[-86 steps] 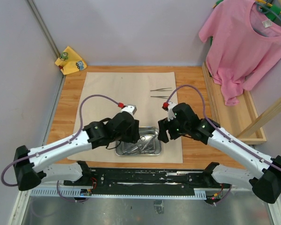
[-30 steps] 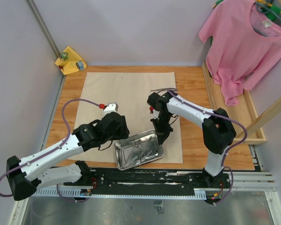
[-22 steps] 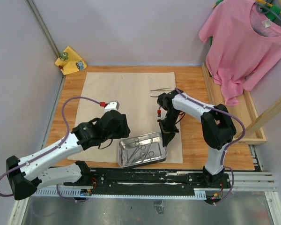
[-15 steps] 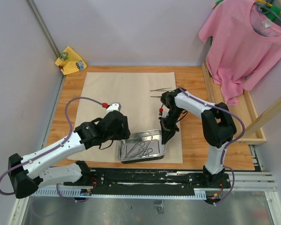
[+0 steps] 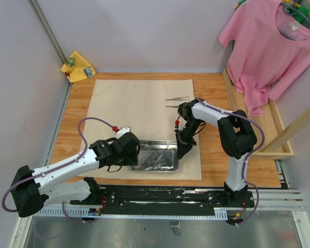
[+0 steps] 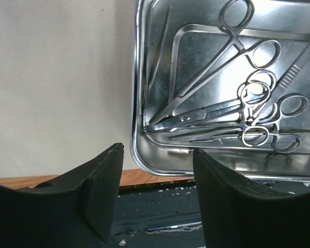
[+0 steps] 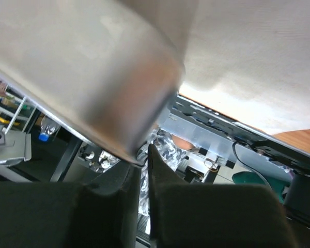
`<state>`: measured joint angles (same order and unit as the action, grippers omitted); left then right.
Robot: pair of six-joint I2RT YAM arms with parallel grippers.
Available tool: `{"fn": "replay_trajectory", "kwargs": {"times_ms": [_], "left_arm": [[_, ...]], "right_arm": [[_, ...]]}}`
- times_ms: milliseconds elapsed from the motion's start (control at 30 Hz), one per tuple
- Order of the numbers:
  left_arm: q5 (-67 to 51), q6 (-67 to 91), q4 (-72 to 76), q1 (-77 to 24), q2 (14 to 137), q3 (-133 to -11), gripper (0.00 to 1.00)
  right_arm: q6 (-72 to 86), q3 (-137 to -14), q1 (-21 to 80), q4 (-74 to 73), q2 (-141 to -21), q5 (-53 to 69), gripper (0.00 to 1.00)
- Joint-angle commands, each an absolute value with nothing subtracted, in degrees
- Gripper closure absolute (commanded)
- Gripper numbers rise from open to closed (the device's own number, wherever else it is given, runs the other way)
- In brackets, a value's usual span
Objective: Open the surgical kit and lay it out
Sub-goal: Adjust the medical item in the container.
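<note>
Top cam first: got the beige cloth wrap (image 5: 129, 103) spread flat over the wooden desk (image 5: 217, 160). Steel tray (image 5: 168, 144) sitting at the wrap's near edge, forceps (image 5: 155, 160) piled inside. Left pincer (image 5: 137, 155) down at the tray's left end, right pincer (image 5: 182, 150) at its right end. Also two tweezers (image 5: 177, 98) lying farther back on the wrap, well apart from the tray.

Left wrist cam: left pincer (image 6: 156, 152) gaping wide, gripping nothing, with the tray (image 6: 222, 165) corner showing in the gap. Four ring-handled forceps (image 6: 232, 82) fanned out in there, plus slim tweezers (image 6: 157, 57) along the left wall.

Right wrist cam: pretty blurry, but right pincer (image 7: 143, 157) pinched tight on the rim of the tray (image 7: 93, 77).
</note>
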<state>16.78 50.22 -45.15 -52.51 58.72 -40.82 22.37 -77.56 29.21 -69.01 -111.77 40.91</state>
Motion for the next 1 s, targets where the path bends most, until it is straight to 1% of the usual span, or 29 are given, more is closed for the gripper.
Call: {"fn": "replay_trajectory", "kwargs": {"times_ms": [0,67,100,200,500,600,633,700,767,800,867,900,933,967], "left_arm": [[17.85,53.00,-44.70,-52.55,60.81,-40.13,0.40],[18.35,53.18,-44.38,-52.61,61.04,-40.01,0.40],[18.48,53.17,-44.24,-52.64,61.34,-40.02,0.40],[18.97,53.39,-43.70,-52.65,61.85,-39.84,0.40],[19.08,55.07,-38.65,-53.16,62.81,-36.15,0.41],[19.41,55.68,-37.91,-53.17,62.69,-34.89,0.44],[19.46,55.78,-37.95,-53.22,62.55,-34.52,0.46],[19.23,56.11,-37.79,-53.34,62.18,-33.63,0.53],[18.57,56.40,-37.22,-53.48,61.94,-32.68,0.70],[18.21,56.50,-36.90,-53.52,62.06,-32.34,0.78],[17.30,56.30,-36.72,-53.66,62.85,-32.45,0.90],[16.93,55.93,-36.80,-53.70,63.28,-32.89,0.95],[16.30,55.37,-36.97,-53.78,63.69,-33.46,0.98],[15.92,54.89,-37.23,-53.79,63.90,-34.40,0.99]], "right_arm": [[19.88,-79.57,29.21,-71.85,-111.77,34.29,0.78],[19.62,-79.41,30.08,-70.29,-110.72,30.56,0.67],[19.89,-78.42,30.50,-68.84,-109.94,29.87,0.59],[20.94,-77.87,32.51,-65.61,-107.34,23.97,0.52],[29.13,-68.58,41.32,-52.76,-99.57,9.21,0.51],[31.31,-66.58,44.10,-50.14,-98.31,6.71,0.51],[31.96,-66.10,45.25,-49.45,-97.96,6.07,0.51],[33.31,-64.72,46.50,-48.26,-97.27,5.33,0.53],[34.79,-62.67,47.52,-46.91,-96.44,5.32,0.57],[35.43,-61.61,47.86,-46.28,-96.03,5.39,0.61],[36.25,-59.79,48.15,-45.59,-95.60,5.91,0.70],[36.30,-59.35,48.10,-45.46,-95.60,6.73,0.78],[35.91,-59.44,48.17,-45.86,-95.76,7.49,0.86],[35.45,-59.89,48.10,-46.51,-96.07,8.64,0.91]]}}
